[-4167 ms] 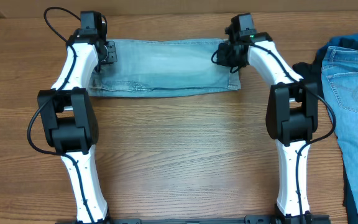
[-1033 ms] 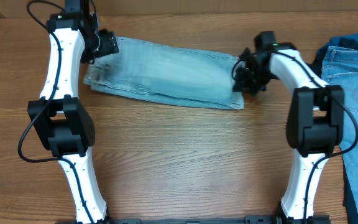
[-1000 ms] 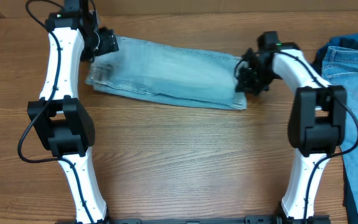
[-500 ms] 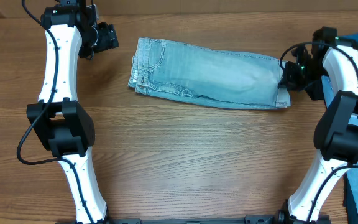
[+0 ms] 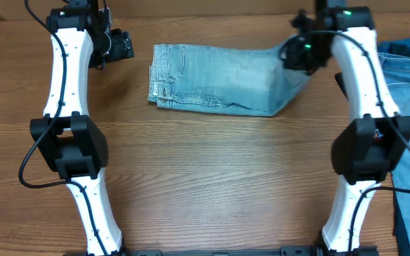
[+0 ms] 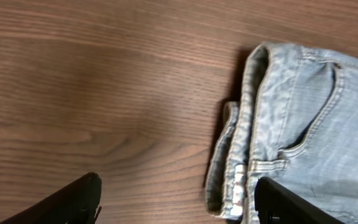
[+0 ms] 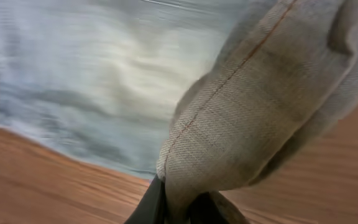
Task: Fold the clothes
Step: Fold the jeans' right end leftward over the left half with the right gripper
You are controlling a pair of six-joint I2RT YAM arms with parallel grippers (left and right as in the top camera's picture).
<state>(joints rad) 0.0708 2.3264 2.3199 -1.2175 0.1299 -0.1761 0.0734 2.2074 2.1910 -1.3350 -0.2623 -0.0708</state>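
Right claw (image 5: 299,52) grips the shorts (image 5: 216,77) by a raised hem (image 7: 253,106) — left claw (image 5: 124,45) wide, over table (image 5: 205,178) beside waistband (image 6: 244,143).

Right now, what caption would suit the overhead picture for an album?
Right jaws pinch one end of the pale blue denim shorts above the wooden table; left jaws hang open nearby.

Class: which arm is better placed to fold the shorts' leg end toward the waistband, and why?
Right. The right hand is shut on the denim shorts' lifted leg end; the left hand is open, off the cloth.
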